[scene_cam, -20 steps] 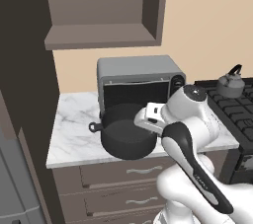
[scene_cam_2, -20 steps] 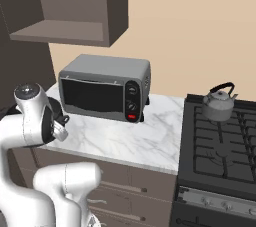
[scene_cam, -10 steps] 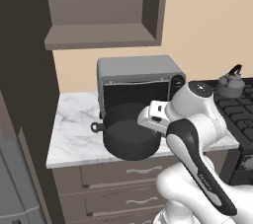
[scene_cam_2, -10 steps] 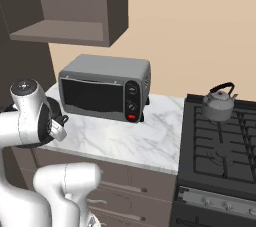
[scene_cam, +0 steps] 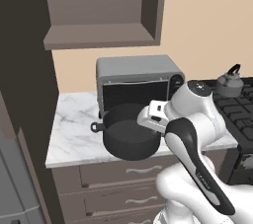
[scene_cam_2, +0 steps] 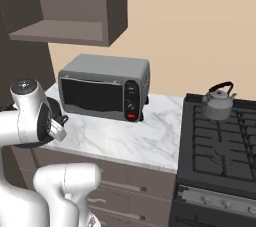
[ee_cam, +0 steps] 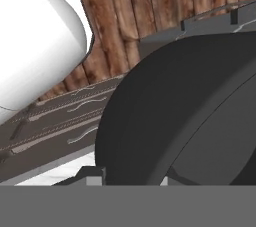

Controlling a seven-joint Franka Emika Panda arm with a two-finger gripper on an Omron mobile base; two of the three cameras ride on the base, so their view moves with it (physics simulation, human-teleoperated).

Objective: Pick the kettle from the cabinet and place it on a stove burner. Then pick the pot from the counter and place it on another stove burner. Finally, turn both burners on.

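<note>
At the front edge of the counter (scene_cam: 74,131), the pot (scene_cam: 129,134) is held by the gripper (scene_cam: 149,119), which is closed on the right side of its rim. In the hand view the pot's dark wall is seen close against the gripper (ee_cam: 127,178), with drawer fronts and a strip of white marble beyond it.

Compared with a second ago, the hand is seen almost unmoved, and the pot is shown at almost the same size and height in the left base view. Its base overlaps the counter's front edge and the top drawer. From this it is judged that the pot has been lifted clear of the marble, although the gap beneath it cannot be seen outright. The jaw spacing is unchanged over that second, so the grip is judged to be steady.

The kettle (scene_cam_2: 218,104) is already set on a rear burner of the stove (scene_cam_2: 215,146), well apart from the pot. The first placement is therefore taken as done. The carry across the counter to another burner is still to be made, and no burner is seen lit.

No brand, label or writing can be read. On the toaster oven (scene_cam_2: 102,88), two dials and a red button are seen, without legible markings.
</note>
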